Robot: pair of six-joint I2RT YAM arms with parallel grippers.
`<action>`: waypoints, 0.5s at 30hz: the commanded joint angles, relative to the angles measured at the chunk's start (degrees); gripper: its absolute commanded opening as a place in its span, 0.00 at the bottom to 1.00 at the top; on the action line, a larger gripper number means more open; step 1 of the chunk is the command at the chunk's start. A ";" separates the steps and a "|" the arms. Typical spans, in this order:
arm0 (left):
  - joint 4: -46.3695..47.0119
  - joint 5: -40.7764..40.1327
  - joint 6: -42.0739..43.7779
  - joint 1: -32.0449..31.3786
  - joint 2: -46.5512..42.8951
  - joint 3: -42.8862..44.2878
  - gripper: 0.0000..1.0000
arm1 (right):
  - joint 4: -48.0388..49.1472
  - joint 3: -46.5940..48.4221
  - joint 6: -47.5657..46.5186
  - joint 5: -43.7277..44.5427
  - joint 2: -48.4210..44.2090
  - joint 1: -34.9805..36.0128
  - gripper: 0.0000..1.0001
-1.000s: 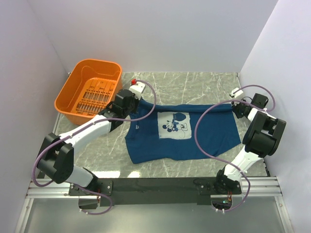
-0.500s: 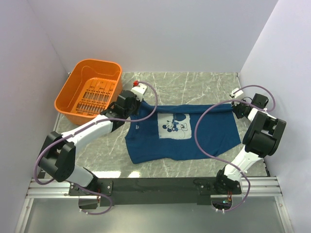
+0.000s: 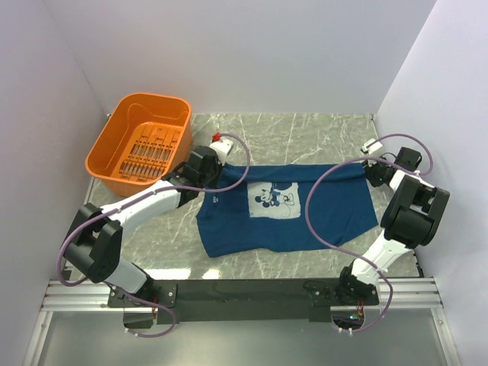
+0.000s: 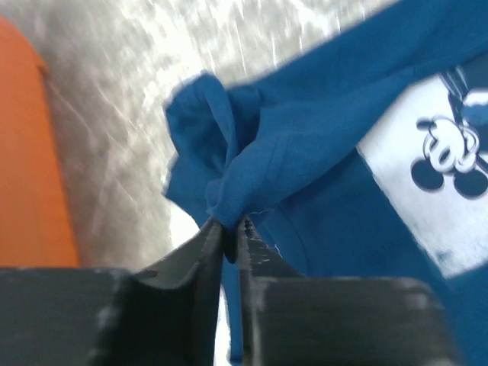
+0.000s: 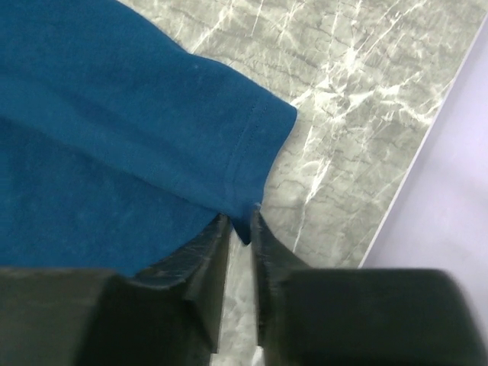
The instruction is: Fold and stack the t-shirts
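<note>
The navy t-shirt [image 3: 320, 210] lies spread on the marble table, its pale mouse print [image 3: 273, 197] facing up. My left gripper [image 3: 219, 172] is at the shirt's upper left corner. In the left wrist view it [image 4: 229, 227] is shut on a bunched fold of the t-shirt [image 4: 305, 145], with the print [image 4: 435, 160] off to the right. My right gripper [image 3: 371, 171] is at the upper right sleeve. In the right wrist view its jaws [image 5: 242, 223] stand slightly apart, and the hemmed sleeve corner of the t-shirt [image 5: 130, 130] lies between the tips.
An orange plastic basket [image 3: 114, 145] stands at the back left, and its wall [image 4: 27, 168] shows beside my left gripper. The side walls are close. The right wall [image 5: 450, 175] runs just beyond the sleeve, with bare marble [image 3: 305, 130] behind the shirt.
My left gripper has carried its pinch of shirt a little lower. The right jaws have parted slightly around the sleeve corner. The right arm stayed in place.
</note>
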 commanded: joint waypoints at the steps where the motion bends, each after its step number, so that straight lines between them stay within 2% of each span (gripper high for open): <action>1: -5.80 0.55 -4.88 -0.96 0.48 2.24 0.20 | -1.69 0.41 -0.48 -0.96 -5.53 -0.73 0.27; 2: -6.42 0.11 -5.85 -1.23 0.14 2.07 0.31 | -2.05 0.15 -0.48 -1.31 -6.23 -0.82 0.32; 4: -6.34 -0.16 -6.47 -1.84 -2.66 0.67 0.41 | -3.45 0.15 -0.66 -2.27 -8.16 -0.82 0.36; 5: -6.25 0.28 -6.91 -1.84 -3.81 0.31 0.48 | -4.07 0.32 -0.48 -2.71 -8.78 -0.91 0.42; 6: -6.16 0.37 -7.17 -1.84 -4.87 -0.13 0.62 | -4.94 0.58 -0.57 -3.06 -9.74 -0.91 0.46; 8: -6.07 1.15 -7.70 -1.93 -8.30 -0.92 0.74 | -7.75 1.55 -0.39 -4.12 -10.54 -0.91 0.50; 11: -5.46 2.04 -8.05 -1.85 -11.73 -1.62 0.85 | -12.50 3.04 0.40 -6.40 -12.12 -0.91 0.51; 15: -3.97 4.49 -9.19 -1.67 -11.48 -0.22 0.92 | -26.54 6.99 1.10 -9.74 -11.69 1.10 0.51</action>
